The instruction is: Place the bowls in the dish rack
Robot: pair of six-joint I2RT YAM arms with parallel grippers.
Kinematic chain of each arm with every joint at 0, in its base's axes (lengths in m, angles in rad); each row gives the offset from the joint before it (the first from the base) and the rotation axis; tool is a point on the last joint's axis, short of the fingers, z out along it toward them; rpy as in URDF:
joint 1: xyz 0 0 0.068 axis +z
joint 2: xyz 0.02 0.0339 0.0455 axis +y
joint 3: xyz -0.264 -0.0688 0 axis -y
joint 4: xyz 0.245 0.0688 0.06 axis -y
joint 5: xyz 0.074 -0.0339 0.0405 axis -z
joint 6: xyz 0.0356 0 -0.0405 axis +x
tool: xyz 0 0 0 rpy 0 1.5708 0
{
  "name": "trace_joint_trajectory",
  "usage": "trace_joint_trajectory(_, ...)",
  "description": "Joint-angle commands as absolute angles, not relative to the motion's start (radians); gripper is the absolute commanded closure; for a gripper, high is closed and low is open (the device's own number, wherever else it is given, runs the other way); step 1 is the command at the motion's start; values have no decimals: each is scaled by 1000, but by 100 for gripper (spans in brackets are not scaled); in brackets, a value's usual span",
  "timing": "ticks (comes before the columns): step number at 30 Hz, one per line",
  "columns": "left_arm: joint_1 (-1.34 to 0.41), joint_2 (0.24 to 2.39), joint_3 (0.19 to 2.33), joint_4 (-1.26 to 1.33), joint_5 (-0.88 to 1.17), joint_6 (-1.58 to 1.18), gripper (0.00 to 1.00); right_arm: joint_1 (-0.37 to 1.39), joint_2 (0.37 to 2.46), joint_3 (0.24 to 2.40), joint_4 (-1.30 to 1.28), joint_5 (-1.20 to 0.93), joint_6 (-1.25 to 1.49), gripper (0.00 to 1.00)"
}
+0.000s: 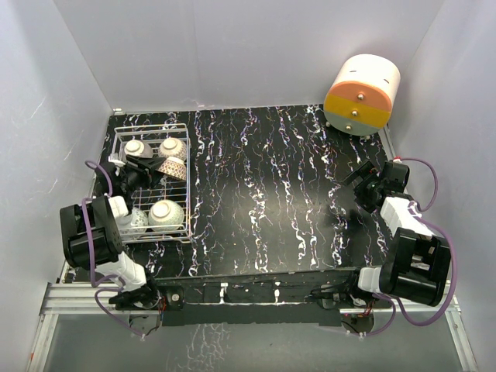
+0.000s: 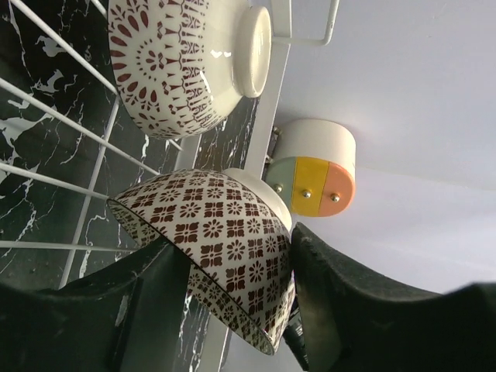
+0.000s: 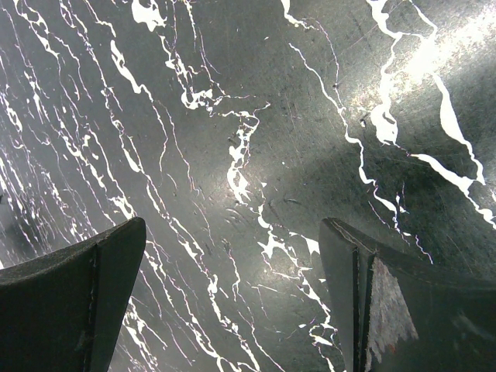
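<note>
Your left arm (image 1: 93, 229) rises from the lower left of the overhead view, folds at the elbow and reaches up and right into the dish rack (image 1: 159, 190), which sits at the left edge of the worktop (image 1: 271, 194). Your left claw (image 2: 232, 244) stands parted around the wall of a tilted brown-patterned bowl (image 2: 232, 287) in the rack's upper half. One finger (image 2: 139, 310) is on the inner side of the rim, and you cannot tell whether it touches. The other finger (image 2: 349, 310) is beside the foot, with a dark sliver between it and the bowl.

The rack also holds the upper-left bowl (image 1: 134, 147), the upper-right bowl (image 1: 172, 146), the lower-right bowl (image 1: 166, 213) and the lower-left bowl (image 1: 133, 222), which your arm partly hides.

Your right arm (image 1: 411, 232) is folded at the right edge. Your right claw (image 3: 232, 302) is spread wide over the worktop and grips nothing.
</note>
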State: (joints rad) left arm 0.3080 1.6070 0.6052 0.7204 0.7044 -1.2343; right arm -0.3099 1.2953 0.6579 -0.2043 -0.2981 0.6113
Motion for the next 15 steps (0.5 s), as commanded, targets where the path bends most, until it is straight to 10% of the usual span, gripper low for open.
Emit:
trace_joint_trajectory(1, 308, 1645, 547, 447, 650, -1104, 51, -316, 1284, 658, -149, -300, 605, 2)
trace_joint_trajectory(6, 311, 1623, 541, 436, 635, -1090, 71, -316, 1284, 658, -149, -302, 607, 3)
trace_joint_trajectory(9, 313, 1614, 554, 415, 630, -1080, 100, -316, 1285, 657, -149, -301, 609, 2)
trace_joint_trajectory(15, 323, 1578, 566, 383, 619, -1052, 100, -316, 1287, 657, -147, -302, 610, 2)
